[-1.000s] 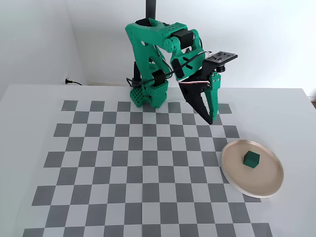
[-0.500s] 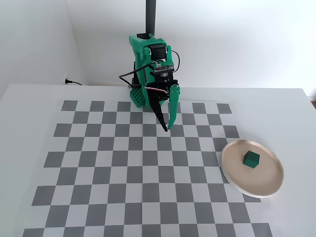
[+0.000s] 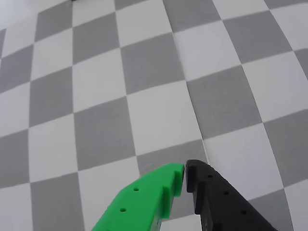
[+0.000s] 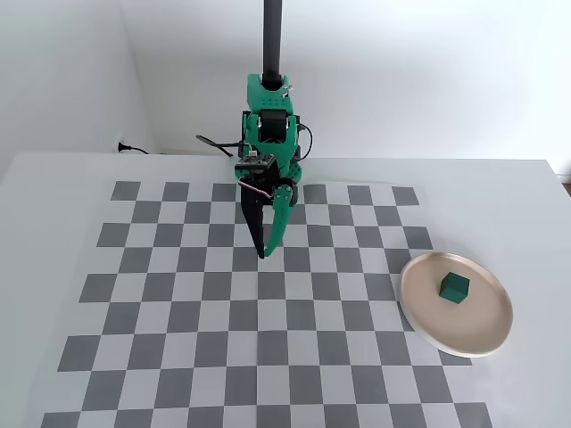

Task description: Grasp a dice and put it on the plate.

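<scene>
In the fixed view the dark green dice (image 4: 454,287) rests on the pinkish-beige plate (image 4: 428,318) at the right of the checkered board. My gripper (image 4: 263,253) points down over the board's upper middle, far left of the plate, shut with nothing in it. In the wrist view the green finger and the black finger meet at their tips, and the gripper (image 3: 185,169) hovers over bare grey and white squares. Neither dice nor plate shows in the wrist view.
The green arm base (image 4: 270,143) and a dark vertical pole (image 4: 272,40) stand at the back of the table. A cable and plug (image 4: 129,148) lie at the back left. The checkered mat (image 4: 178,339) covers most of the white table.
The arm has swung from the right side of the board towards the left, and the gripper has come lower over the middle. The dice stays still on the plate.
</scene>
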Available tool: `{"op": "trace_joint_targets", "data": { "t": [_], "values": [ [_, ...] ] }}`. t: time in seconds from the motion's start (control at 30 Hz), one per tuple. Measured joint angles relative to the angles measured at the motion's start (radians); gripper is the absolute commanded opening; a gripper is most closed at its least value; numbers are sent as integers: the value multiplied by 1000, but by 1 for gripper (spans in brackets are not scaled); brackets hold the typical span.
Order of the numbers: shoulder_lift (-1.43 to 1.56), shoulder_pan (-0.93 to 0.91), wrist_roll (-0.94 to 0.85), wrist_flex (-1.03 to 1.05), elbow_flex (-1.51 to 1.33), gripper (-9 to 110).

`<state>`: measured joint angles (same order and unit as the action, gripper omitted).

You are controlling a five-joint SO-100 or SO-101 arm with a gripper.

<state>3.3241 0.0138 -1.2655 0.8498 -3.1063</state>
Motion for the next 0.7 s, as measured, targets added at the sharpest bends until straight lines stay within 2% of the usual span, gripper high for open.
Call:
{"op": "trace_joint_targets", "data": {
  "t": [0.13,0.33,0.5,0.7],
  "values": [
    [0,-35,43,8,-3,-4],
    [0,-54,322,6,-3,-4],
    [0,-60,460,-6,-3,-4],
    [0,-141,896,-49,-3,-4]
  ]
}}
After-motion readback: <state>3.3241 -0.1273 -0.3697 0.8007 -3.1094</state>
